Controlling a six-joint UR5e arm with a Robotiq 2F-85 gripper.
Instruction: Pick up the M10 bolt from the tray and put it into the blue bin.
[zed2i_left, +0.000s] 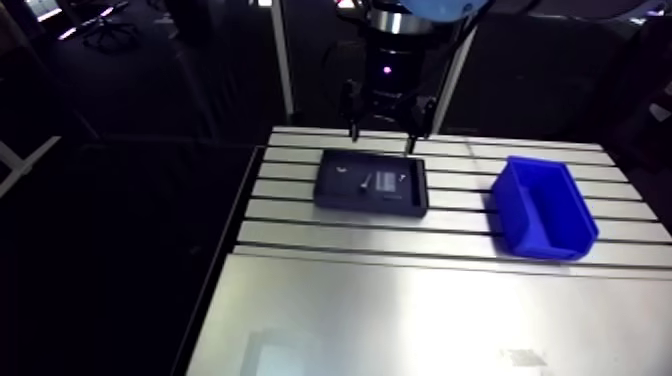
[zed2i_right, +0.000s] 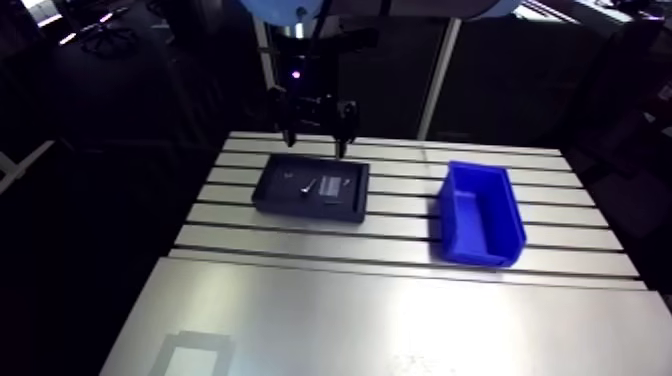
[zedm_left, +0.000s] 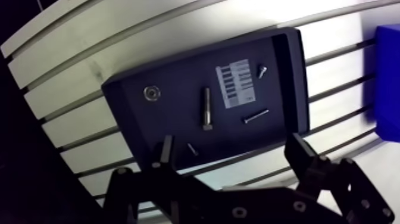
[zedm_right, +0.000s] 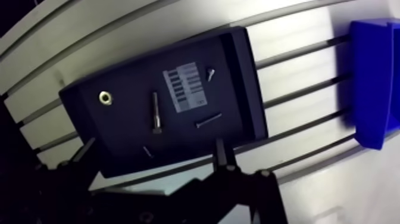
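While the gripper gapes empty above the tray (1 large bolt), its label seems illegible.

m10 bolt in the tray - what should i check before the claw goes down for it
1. Claw open with nothing in it: ok.
2. M10 bolt lying flat and in full view in the tray: ok; it is the largest fastener there.
3. Bolt inside the claw's span: not ok; it lies ahead of the claw.
4. Room around the bolt: ok; the ring, the thin screw and the small screw all lie apart from it.
5. Blue bin upright, open side up, beside the tray: ok.
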